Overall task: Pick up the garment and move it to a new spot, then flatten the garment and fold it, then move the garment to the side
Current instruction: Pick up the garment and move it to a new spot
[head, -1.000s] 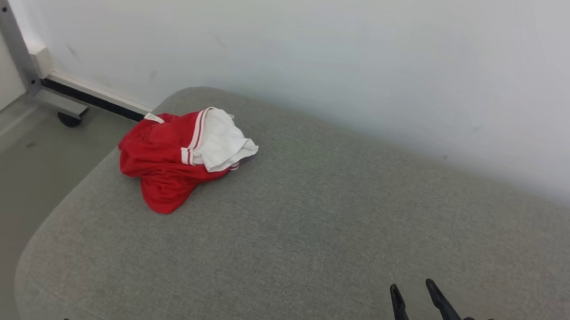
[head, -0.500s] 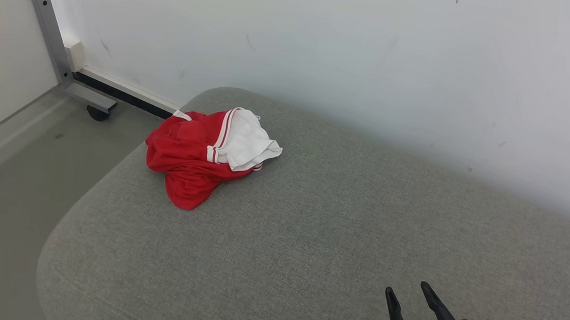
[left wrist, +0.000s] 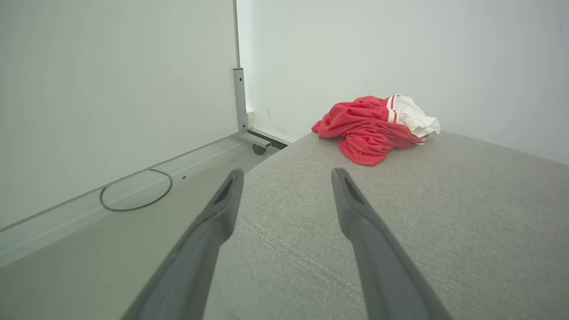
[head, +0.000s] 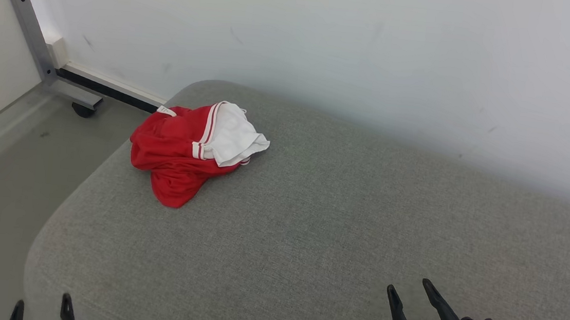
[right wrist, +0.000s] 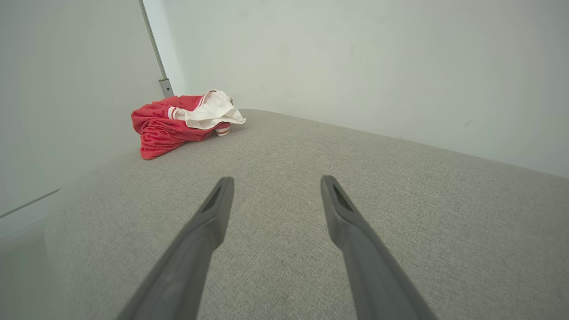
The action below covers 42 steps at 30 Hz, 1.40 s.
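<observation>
Across the lower and middle head view spreads a broad grey woven-fabric cushion (head: 341,227), set against a plain white wall (head: 326,40). Toward the cushion's upper-left corner, close to its edge, lies the crumpled red mesh garment with white lining and red-and-white striped trim (head: 177,155), well apart from both tools. It looks light, limp and loosely bunched, so it should sag and drape once lifted. The raised striped band, or the thick red fold below it, seems the surest place to pinch. At the lower right, the right gripper (head: 408,287) has its dark fingers spread and holds nothing. At the bottom-left edge, the left gripper (head: 41,301) is likewise parted and empty. A small white tag (head: 166,111) sits at the garment's upper edge, and no writing on it is legible.
</observation>
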{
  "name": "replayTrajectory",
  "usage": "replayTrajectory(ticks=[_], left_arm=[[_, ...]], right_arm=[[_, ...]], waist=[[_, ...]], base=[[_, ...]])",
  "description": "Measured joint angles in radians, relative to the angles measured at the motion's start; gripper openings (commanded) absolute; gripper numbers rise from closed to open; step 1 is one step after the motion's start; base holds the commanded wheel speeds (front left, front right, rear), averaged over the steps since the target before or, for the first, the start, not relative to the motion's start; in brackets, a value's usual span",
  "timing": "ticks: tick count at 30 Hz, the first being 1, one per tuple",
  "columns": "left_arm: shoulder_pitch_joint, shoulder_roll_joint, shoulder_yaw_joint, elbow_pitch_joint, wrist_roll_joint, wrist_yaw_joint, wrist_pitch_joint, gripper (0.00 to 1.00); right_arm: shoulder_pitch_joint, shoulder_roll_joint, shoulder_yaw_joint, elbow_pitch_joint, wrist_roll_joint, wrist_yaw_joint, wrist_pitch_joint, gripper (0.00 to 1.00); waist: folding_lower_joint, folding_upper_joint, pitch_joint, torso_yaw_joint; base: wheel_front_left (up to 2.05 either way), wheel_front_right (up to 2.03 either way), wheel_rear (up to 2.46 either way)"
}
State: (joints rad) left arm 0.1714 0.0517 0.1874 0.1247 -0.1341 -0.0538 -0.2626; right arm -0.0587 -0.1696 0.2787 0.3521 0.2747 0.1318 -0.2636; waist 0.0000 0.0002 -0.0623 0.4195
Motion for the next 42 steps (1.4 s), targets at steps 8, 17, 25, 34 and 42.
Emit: replayTrajectory(ticks=[8,17,25,34,42], left_arm=[[-0.212,0.058,0.029,0.098,-0.09,-0.034,0.086,1.0],[-0.449,0.129,0.044,0.163,-0.231,-0.049,0.341,1.0],[-0.635,0.191,0.069,0.196,-0.305,-0.033,0.52,1.0],[-0.74,0.239,0.161,0.2,-0.444,0.053,0.767,1.0],[-0.776,0.271,0.18,0.14,-0.485,0.113,0.907,1.0]], right_arm=[[-0.04,-0.03,0.021,-0.017,-0.003,0.0,0.0,1.0],[-0.121,-0.093,0.057,-0.054,-0.007,0.0,0.011,1.0],[-0.172,-0.116,0.074,-0.097,-0.012,0.0,0.023,1.0],[-0.249,-0.156,0.092,-0.148,-0.023,0.0,0.036,1.0],[-0.256,-0.141,0.086,-0.152,-0.023,0.0,0.026,1.0]], waist=[[0.0001,0.0,0.054,-0.03],[0.0001,0.0001,0.159,-0.095],[0.0002,0.0001,0.266,-0.159],[0.0003,0.0,0.389,-0.232],[0.0002,0.0,0.47,-0.303]], base=[[0.0,0.0,0.0],[0.0,0.0,0.0],[0.0,0.0,0.0],[0.0,0.0,0.0],[0.0,0.0,0.0]])
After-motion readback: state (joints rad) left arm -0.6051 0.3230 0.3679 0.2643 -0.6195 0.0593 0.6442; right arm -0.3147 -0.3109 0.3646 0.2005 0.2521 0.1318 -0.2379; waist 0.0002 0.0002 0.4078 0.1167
